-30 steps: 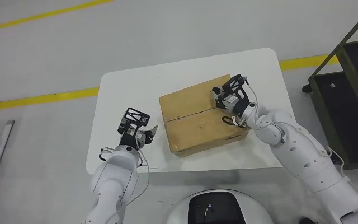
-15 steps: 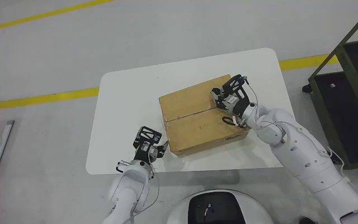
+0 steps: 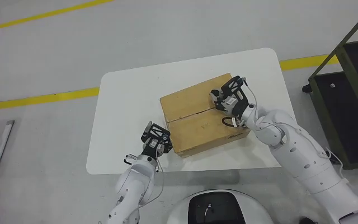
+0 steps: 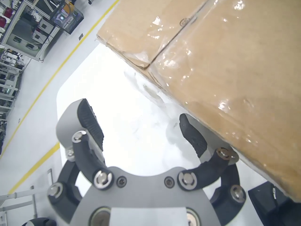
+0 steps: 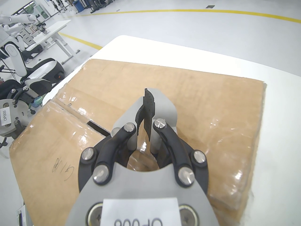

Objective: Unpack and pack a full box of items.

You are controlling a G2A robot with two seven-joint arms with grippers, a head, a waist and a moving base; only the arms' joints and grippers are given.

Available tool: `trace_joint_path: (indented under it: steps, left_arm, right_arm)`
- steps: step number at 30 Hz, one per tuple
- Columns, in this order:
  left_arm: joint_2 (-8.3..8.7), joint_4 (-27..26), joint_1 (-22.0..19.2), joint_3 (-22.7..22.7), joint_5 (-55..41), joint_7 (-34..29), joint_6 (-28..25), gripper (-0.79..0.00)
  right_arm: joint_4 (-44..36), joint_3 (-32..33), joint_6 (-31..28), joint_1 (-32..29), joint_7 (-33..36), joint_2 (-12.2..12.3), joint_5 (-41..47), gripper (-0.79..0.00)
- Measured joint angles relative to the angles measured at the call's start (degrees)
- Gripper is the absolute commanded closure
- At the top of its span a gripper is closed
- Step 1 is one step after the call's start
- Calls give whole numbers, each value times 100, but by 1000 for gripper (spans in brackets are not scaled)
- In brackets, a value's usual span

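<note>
We saw the left arm stretched up from the near edge of the table (image 3: 123, 101) toward the cardboard box (image 3: 198, 120), with the wrist low. The left gripper (image 4: 135, 114) was at the near left corner of the box. Its two fingers were spread wide and held nothing. One dark pad (image 4: 191, 135) lay just beside the side wall of the box; we could not tell if it touched.

The right arm was bent over the right end of the box. The right gripper (image 5: 147, 102) was above the top of the box, near the middle seam, with the fingers pressed together and nothing between them. We could not tell if the tips touched the cardboard.

The box rested on the table, flaps closed, with clear tape along the seam.
</note>
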Motion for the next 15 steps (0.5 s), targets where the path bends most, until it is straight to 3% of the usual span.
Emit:
trace_joint_path:
  steps: [12,15]
  left_arm:
    - [-68,418,-284,93,178,92,356,-785]
    - [-87,501,-351,111,213,127,466,-717]
  right_arm:
    - [34,11,-26,29,95,-47,72,0]
    - [53,7,-37,43,104,-59,76,0]
